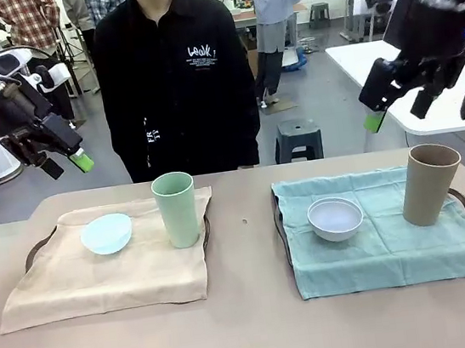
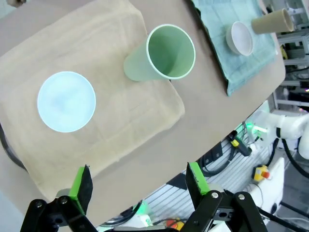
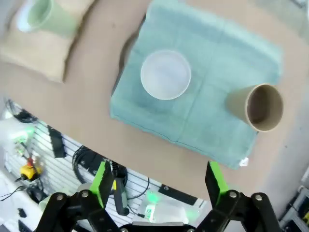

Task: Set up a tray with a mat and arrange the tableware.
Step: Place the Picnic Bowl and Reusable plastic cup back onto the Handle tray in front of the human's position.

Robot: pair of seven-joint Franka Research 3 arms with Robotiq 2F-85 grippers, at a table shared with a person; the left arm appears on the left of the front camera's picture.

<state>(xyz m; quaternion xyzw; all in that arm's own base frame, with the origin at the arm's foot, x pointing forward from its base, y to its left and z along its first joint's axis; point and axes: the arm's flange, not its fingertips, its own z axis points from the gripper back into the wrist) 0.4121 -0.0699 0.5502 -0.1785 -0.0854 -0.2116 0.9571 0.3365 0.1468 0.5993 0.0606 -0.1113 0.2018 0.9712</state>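
The beige-brown worktop (image 1: pixel 250 309) carries 2 place settings, 1 toward its left edge and 1 toward its right edge.

Left setting: a tan cloth mat (image 1: pixel 107 263) lies over a dark tray (image 1: pixel 30 252) of which only rim portions show. On the mat rest a small round pale blue bowl (image 1: pixel 107 233), upright, and just beside it, nearer the worktop's middle, a tall pale green handleless cup (image 1: pixel 176 209), upright. The 2 items stand apart.

Right setting: a teal cloth mat (image 1: pixel 386 235) lies over a second dark tray (image 1: pixel 463 199), again with only rim portions visible. On it sit a small round white-grey bowl (image 1: pixel 335 218), upright, and a tall tan-brown handleless cup (image 1: pixel 429 183), upright, toward the right edge. They stand apart.

Left end effector (image 1: pixel 67 164): raised above the left far corner, jaws spread wide, nothing between the green pads (image 2: pixel 81 183).

Right end effector (image 1: pixel 395 109): raised above the right far corner, jaws likewise spread, nothing held.

A person in a black shirt (image 1: pixel 175 78) stands at the far edge.
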